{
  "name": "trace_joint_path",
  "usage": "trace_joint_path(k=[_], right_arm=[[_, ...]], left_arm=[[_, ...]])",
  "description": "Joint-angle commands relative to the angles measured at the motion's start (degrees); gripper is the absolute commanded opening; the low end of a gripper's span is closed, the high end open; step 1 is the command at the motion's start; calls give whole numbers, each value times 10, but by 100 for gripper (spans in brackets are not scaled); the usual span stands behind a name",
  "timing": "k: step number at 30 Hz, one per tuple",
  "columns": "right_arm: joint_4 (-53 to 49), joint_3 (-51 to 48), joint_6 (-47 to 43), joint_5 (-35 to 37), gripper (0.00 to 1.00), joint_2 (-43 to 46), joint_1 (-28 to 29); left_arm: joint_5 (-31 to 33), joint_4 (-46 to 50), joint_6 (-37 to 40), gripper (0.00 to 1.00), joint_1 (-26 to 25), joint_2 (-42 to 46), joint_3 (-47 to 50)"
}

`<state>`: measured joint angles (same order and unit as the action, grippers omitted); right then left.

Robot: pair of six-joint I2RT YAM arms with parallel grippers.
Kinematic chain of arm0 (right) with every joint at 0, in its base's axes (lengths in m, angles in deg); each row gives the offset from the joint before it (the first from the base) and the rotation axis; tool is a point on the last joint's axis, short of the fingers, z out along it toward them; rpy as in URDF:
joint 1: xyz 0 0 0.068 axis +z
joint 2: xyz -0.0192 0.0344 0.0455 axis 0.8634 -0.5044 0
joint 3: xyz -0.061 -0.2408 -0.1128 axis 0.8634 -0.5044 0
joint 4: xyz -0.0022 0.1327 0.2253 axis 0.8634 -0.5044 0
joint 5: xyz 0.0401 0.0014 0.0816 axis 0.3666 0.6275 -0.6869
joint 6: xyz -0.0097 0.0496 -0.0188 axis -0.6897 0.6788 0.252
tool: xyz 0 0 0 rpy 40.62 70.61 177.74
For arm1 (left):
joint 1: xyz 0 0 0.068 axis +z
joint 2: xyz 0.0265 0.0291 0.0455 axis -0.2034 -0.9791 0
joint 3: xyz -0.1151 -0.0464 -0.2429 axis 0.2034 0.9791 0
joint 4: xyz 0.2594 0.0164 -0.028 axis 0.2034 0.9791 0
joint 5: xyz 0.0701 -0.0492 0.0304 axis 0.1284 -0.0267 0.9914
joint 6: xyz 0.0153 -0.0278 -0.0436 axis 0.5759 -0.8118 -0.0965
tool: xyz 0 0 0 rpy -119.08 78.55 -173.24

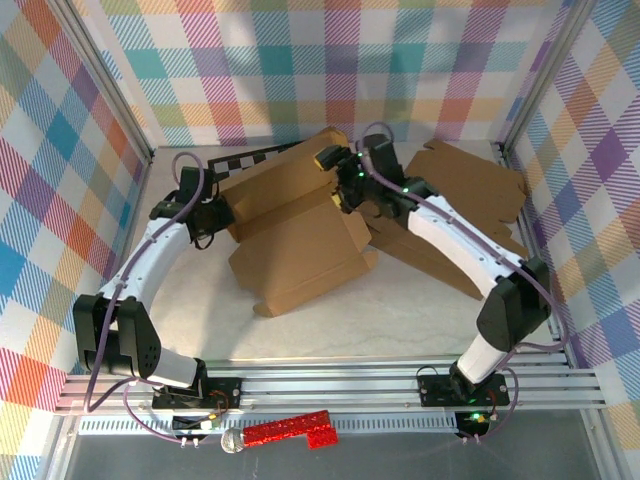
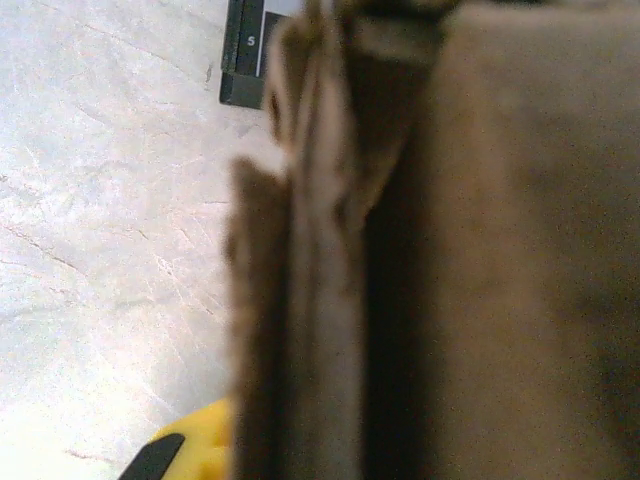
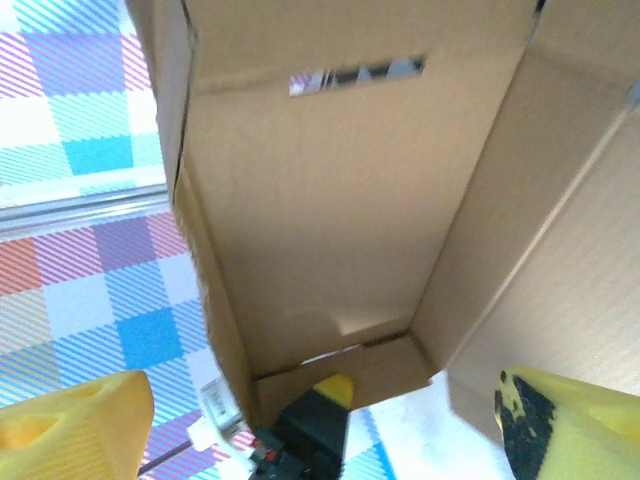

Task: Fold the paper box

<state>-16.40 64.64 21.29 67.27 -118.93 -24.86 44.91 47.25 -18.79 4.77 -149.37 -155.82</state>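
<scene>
Top external view puts the box (image 1: 300,235) in the middle of the bench (image 1: 400,310), half formed. One broad brown panel leans toward the arms and another rises behind it toward the back wall, so it sits like a tent rather than a closed carton.

The left fingers (image 1: 205,222) are at its left edge. In the left wrist view the cardboard is right up against the lens, its layered edges running top to bottom beside pale bench, with a bit of yellow pad (image 2: 195,448) at the bottom. Those fingers are together. I judge they pinch a flap edge, most likely to anchor that side so the box neither slides nor springs flat while the other arm works — the blur keeps me from being sure of the contact.

The right fingers (image 1: 342,185) hover at the box's upper right corner. From the right wrist view they stand well apart, one yellow pad low at each side and nothing gripped between them. Ahead is the hollow inside of the box, with side walls and a narrow slot (image 3: 355,75) in the far panel. Open and aimed into the cavity, they look free to push or take a wall next.

Spare cardboard sheets (image 1: 470,185) lie flat to the right, close against the box — touching or tucked under, I cannot tell.
</scene>
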Motion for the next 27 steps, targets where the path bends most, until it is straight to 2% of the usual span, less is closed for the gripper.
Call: trace_joint_path(k=[1,5,12,17,20,22,24,27], right_arm=[[-96,55,-120,-9,84,22,-30],[-122,93,-172,-8,65,29,-63],[-121,166,-198,-13,41,-28,-69],[-185,252,-225,-12,41,-89,-69],[-196,249,-239,-2,58,-77,-77],[-207,241,-252,6,65,-59,-86],[-228,230,-274,4,65,-39,-98],[-253,201,-316,-10,63,-15,-118]], left_arm=[[-31,72,8,0,3,-5,-37],[-41,92,8,0,3,-5,-48],[-68,104,13,0,2,-3,-59],[-94,106,5,0,4,-20,-73],[-133,87,-13,0,11,-27,-72],[-166,66,-28,0,21,-30,-65],[-216,34,-51,0,35,-35,-55],[-260,6,-70,0,45,-44,-51]])
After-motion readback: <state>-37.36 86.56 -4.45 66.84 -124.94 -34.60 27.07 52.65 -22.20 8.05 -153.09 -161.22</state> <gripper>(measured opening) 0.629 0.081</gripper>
